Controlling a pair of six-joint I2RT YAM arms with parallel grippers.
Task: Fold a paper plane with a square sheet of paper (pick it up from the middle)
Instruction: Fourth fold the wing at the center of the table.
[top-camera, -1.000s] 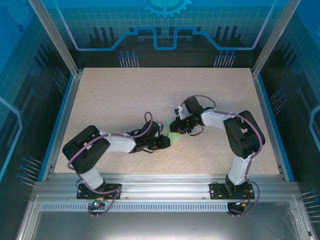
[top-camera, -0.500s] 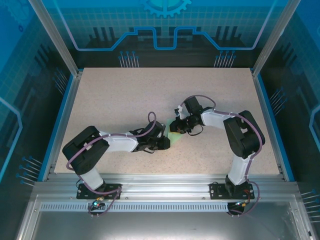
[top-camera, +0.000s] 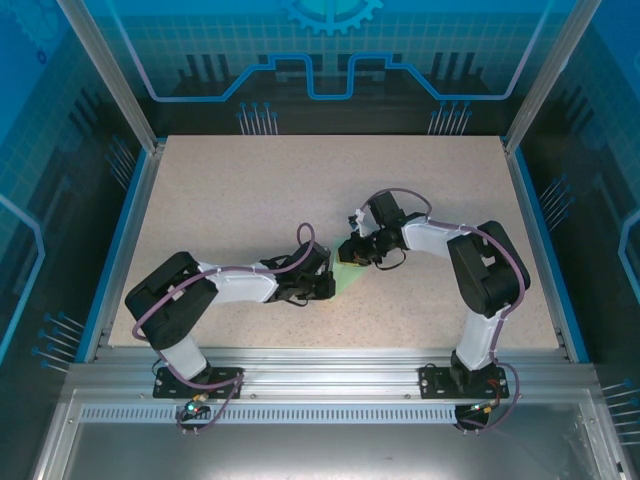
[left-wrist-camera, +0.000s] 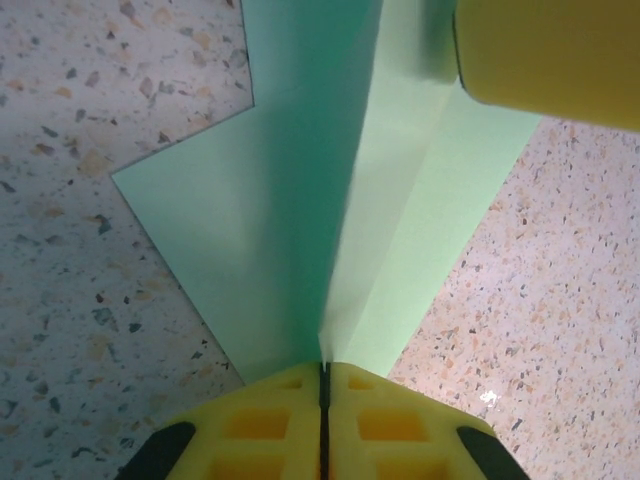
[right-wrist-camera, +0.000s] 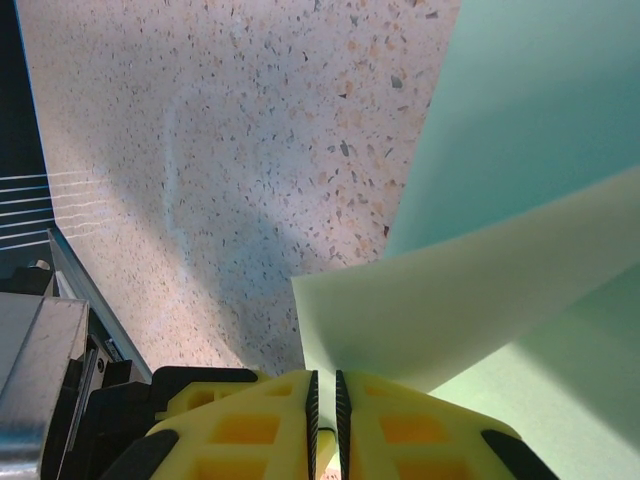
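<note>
The thin pale mint-green sheet of paper (left-wrist-camera: 290, 220), creased up the centre with angled folded edges, lies near the middle of the speckled beige worktop (top-camera: 250, 200), between the black-and-white left arm (top-camera: 235, 285) and right arm (top-camera: 440, 240). The left pincer (left-wrist-camera: 322, 378) is closed tight on the near end of the raised crease, with the paper pinched between its yellow fingers. The right pincer (right-wrist-camera: 325, 390) is clamped on a lifted flap toward the far end, with just a thin slit between its fingers. The step in hand looks like sharpening the centre fold. To do it well, the left grip should sit exactly on the crease line while the right draws its flap taut and level. That pull should be slow, so the thin paper neither tears nor skews and both wings match. Count: 1 sheet, 2 arms, 2 pincers, 1 worktop.
</note>
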